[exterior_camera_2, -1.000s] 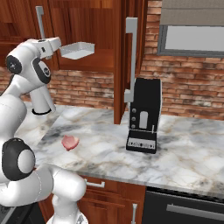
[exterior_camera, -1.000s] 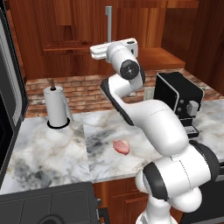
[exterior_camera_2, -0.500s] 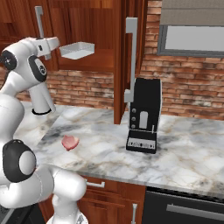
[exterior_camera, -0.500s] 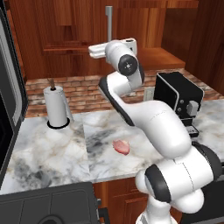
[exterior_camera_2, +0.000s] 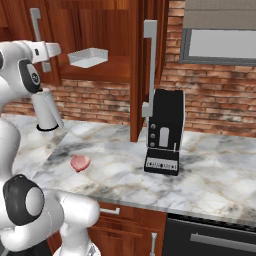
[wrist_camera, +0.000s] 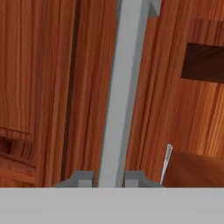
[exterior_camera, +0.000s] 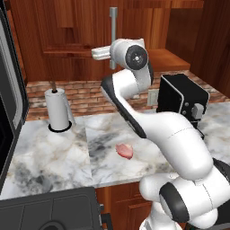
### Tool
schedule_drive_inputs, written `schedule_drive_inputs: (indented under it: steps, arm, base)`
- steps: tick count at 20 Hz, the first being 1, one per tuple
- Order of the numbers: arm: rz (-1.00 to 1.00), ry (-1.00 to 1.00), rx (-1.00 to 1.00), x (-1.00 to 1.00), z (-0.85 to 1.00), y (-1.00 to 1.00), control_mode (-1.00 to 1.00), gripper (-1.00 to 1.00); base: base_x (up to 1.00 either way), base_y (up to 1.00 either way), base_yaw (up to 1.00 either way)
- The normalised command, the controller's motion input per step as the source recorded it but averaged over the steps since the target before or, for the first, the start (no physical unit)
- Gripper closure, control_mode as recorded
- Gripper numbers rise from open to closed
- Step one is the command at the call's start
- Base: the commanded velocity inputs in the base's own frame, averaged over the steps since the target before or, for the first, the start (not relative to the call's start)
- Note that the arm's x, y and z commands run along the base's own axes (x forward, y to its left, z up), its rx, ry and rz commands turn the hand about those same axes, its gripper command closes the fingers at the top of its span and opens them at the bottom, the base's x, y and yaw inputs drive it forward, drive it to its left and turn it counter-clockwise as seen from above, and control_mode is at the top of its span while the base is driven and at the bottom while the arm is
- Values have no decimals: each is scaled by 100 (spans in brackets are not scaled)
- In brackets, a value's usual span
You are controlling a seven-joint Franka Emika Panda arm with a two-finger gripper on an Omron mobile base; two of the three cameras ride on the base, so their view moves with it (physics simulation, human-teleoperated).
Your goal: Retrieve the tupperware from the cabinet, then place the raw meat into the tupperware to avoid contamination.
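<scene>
The cabinet (exterior_camera_2: 100, 30) is being opened: the fingers (wrist_camera: 105, 178) are clamped on its handle (wrist_camera: 120, 96). Next, the tupperware (exterior_camera_2: 88, 57) must be reached on the shelf.

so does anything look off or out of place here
One oddity: the raw meat lies bare on the marble counter, with no plate or wrap under it. The cabinet stands open, tupperware on its shelf, and the tool grips a door handle.

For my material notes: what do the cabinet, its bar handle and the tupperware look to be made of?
Cabinet: reddish-brown wood, satin, vertical grain. Bar handle: probably brushed metal, flat matte grey. Tupperware: seemingly thin whitish plastic, slightly translucent walls.
</scene>
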Motion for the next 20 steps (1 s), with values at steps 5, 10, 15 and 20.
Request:
schedule_drive_inputs:
  steps: [5, 10, 15, 20]
  arm:
    - [0, 4, 0, -58, -17, 6, -100, 100]
    - [0, 0, 0, -62, -33, 19, -100, 100]
    - [0, 0, 0, -53, -33, 25, -100, 100]
    - [0, 2, 0, -42, -21, 23, -100, 100]
  base:
    - [0, 0, 0]
    - [0, 0, 0]
    - [0, 0, 0]
    - [0, 0, 0]
